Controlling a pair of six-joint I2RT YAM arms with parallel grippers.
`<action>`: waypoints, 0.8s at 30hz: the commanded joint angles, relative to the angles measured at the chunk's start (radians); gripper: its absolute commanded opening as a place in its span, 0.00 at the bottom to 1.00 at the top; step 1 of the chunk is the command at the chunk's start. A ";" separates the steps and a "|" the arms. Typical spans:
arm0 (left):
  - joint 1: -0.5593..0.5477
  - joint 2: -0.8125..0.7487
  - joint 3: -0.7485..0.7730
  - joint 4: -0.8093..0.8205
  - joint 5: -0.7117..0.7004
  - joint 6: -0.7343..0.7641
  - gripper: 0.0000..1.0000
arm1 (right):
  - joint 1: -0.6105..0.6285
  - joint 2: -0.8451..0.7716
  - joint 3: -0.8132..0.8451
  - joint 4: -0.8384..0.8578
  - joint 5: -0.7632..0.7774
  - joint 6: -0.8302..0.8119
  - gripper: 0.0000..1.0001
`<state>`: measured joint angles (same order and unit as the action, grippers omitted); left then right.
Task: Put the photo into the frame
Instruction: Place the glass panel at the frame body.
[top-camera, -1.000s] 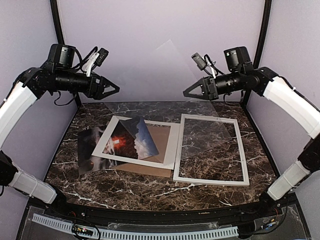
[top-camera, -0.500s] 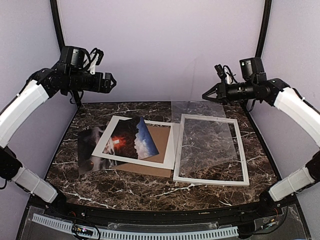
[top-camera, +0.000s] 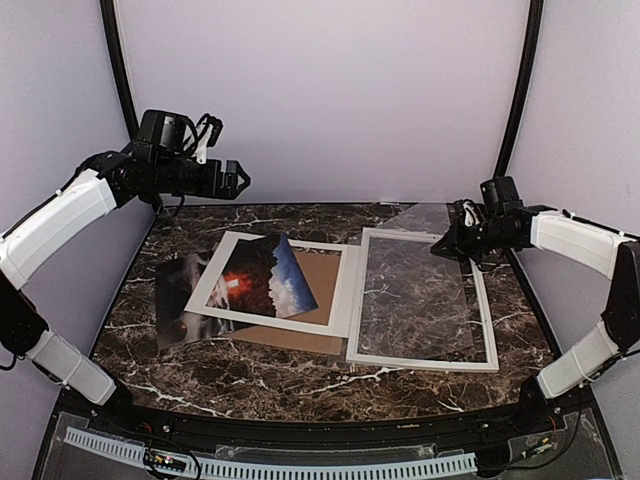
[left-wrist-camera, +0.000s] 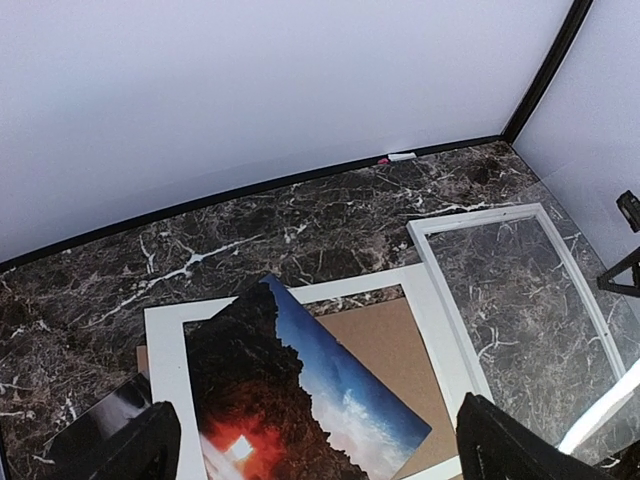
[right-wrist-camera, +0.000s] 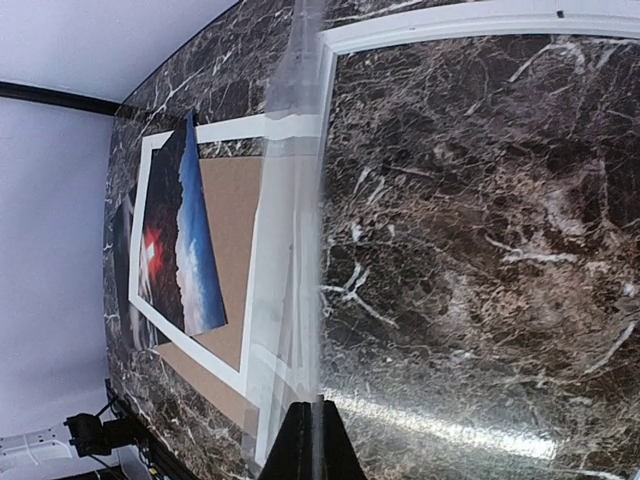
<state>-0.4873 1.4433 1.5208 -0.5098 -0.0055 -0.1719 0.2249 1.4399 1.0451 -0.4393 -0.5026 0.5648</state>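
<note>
Marble table — photo left of centre; left gripper, upper left, gapes empty; right gripper pinches sheet over frame.

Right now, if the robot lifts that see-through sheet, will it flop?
Probably a bit floppy: the sheet looks very thin, edge-on in the wrist view. Likely light, since the right fingers pinch just one edge. Its shiny glare suggests slippery.

Soft, even light from above, I noted; shadows on the marble table stayed faint. Glare streaked the clear sheet, and the left fingers blurred.
</note>
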 joint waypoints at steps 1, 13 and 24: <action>-0.004 0.006 -0.042 0.069 0.060 -0.021 0.99 | -0.034 0.029 -0.020 0.078 0.040 -0.034 0.00; -0.018 0.073 -0.102 0.164 0.137 -0.088 0.99 | -0.091 0.145 0.006 0.063 0.066 -0.115 0.00; -0.078 0.165 -0.110 0.203 0.121 -0.093 0.99 | -0.123 0.193 -0.003 0.045 0.103 -0.172 0.00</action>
<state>-0.5430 1.5929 1.4239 -0.3408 0.1139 -0.2577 0.1112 1.6188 1.0206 -0.3946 -0.4236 0.4286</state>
